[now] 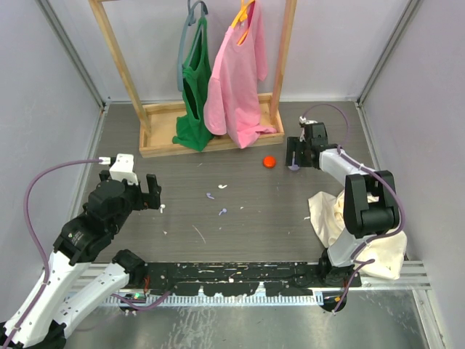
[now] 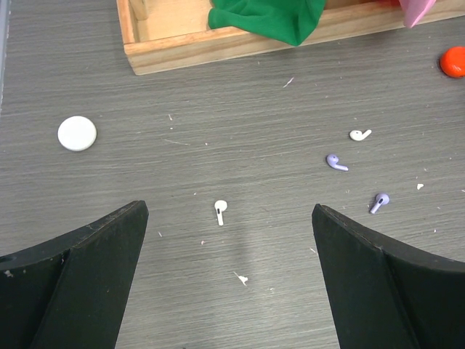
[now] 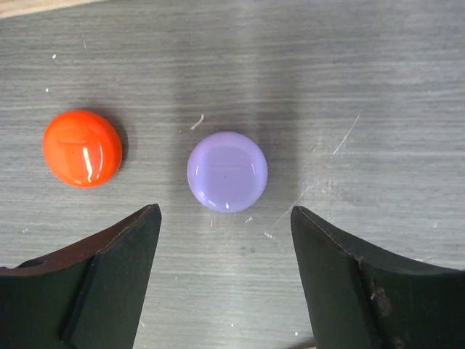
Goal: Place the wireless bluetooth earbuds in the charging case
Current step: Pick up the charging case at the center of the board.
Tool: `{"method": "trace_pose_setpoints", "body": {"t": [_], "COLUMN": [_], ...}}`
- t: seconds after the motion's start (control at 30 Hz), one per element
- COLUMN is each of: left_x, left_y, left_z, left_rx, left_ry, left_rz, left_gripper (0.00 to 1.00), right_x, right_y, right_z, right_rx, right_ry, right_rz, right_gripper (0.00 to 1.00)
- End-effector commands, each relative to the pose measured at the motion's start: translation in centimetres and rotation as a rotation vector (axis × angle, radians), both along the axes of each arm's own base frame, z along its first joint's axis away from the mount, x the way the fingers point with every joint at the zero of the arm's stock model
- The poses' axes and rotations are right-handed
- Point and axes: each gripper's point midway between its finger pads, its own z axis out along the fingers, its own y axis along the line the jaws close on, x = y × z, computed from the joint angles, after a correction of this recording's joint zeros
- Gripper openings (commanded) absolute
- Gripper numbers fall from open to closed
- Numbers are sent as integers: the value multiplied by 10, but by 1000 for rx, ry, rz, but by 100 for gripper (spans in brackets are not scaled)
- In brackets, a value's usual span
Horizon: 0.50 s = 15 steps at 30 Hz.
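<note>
Glossy, domed lavender case point(image 3: 227, 171), probably plastic, beside orange disc point(image 3: 82, 147).

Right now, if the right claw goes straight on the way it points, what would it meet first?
Most likely the round lavender case: it lies just ahead of the right claw, in line with the gap between its fingers. The orange disc sits off to the side. Depth is unclear.

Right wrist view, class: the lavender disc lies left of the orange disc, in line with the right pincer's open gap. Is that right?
Not quite. The right wrist view shows the lavender disc right of the orange disc, in line with the right pincer's open gap.
</note>
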Motion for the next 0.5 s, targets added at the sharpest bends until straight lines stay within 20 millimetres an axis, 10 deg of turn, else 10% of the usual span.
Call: {"method": "trace_pose_setpoints", "body": {"t": [0.0,0.47], "left_x": [6,6], "left_y": [-4,-4], "left_z": [14,13], "left_rx": [-45,-45], "left_ry": [-55,-53], "left_rz": [3,2], "left_gripper": [98,98], "right_x": [31,40], "right_y": [0,1], "right_z": [18,-18], "right_rx": [-61,-87], "right_ry": [-90,-9], "right_rz": [11,44], "right_gripper": [77,70]}}
